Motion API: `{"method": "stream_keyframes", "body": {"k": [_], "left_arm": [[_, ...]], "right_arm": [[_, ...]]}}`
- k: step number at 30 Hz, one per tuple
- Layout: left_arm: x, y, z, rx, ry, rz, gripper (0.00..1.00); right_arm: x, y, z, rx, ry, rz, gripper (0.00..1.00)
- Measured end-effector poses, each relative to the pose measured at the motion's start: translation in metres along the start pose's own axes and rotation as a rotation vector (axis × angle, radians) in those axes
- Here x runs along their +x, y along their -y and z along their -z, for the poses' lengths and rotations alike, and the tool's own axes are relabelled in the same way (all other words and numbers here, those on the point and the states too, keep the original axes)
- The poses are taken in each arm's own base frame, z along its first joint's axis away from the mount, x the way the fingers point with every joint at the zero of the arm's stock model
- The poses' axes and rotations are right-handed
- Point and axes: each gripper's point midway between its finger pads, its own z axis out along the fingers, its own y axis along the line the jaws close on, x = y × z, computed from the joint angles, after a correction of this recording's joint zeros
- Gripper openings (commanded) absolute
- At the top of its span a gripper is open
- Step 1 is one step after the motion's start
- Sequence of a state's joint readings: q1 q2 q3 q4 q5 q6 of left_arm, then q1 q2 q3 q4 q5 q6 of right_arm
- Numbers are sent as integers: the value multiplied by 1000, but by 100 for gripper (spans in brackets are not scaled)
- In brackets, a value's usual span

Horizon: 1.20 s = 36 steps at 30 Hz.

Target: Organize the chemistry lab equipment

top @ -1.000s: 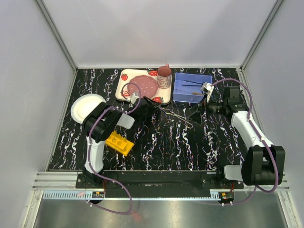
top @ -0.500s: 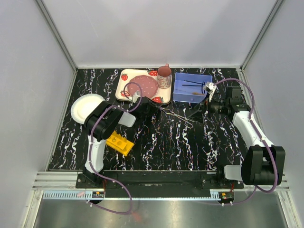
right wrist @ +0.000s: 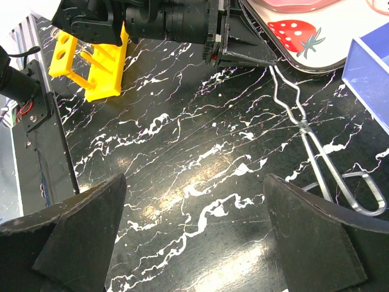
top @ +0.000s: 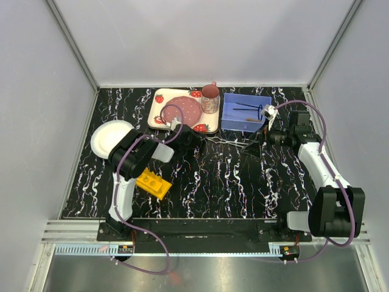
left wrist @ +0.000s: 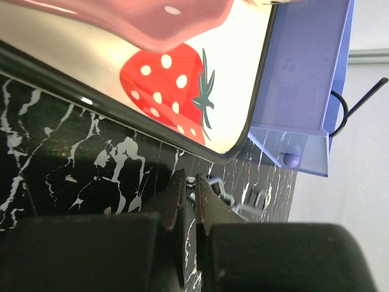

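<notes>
A: Hunting for the thin wire tongs (right wrist: 301,123). Where?

B: Down on the black marbled table (right wrist: 182,140), just in front of the strawberry tray (left wrist: 240,79) and the blue bin (top: 240,121). Stretched between the two grippers.

A: Pointing which way?

B: Seen from above, laid nearly left to right across the table. Wavy tip end to the left, loop handles to the right. Seen from the right wrist, running from upper middle down to lower right, crossing at a pivot about halfway along, loops ending near the lower right edge.

A: Held by anything?

B: Pinched at the tip end by the left gripper (left wrist: 189,182). Fingers (left wrist: 173,204) pressed flat together there, with a glint of wire at the very tips and the wavy part poking out beyond.

A: Lifted or resting?

B: Cannot tell at the tip end. Handle loops look flat on the table.

A: And the right gripper (right wrist: 194,176)?

B: Spread wide, pinching nothing. Hanging high over the table, facing the left gripper, with the handle loops just beside one finger.

A: Any more lab kit about?

B: Yellow rack (top: 153,184) near the left arm, well apart from the tongs. Thin dark pieces in the blue bin, too small to name.
</notes>
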<state>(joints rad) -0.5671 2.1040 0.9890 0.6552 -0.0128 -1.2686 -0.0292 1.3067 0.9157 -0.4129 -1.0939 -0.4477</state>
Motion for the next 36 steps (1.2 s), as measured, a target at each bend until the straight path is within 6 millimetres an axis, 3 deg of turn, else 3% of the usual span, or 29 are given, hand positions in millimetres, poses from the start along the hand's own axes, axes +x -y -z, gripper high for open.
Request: {"method": "stream_keyframes", "body": {"k": [13, 18, 24, 29, 36], "left_arm": [[13, 12, 11, 141, -79, -59, 0], [24, 3, 22, 163, -129, -94, 0], [37, -2, 46, 180, -196, -139, 0], [39, 18, 71, 255, -217, -180, 0], [37, 44, 109, 349, -222, -257, 0]], "right_arm": [[2, 1, 1, 1, -4, 16, 100], [8, -1, 2, -7, -23, 29, 100], [20, 0, 0, -21, -54, 14, 100], [30, 5, -3, -27, -86, -45, 100], [28, 12, -13, -48, -147, -145, 100]]}}
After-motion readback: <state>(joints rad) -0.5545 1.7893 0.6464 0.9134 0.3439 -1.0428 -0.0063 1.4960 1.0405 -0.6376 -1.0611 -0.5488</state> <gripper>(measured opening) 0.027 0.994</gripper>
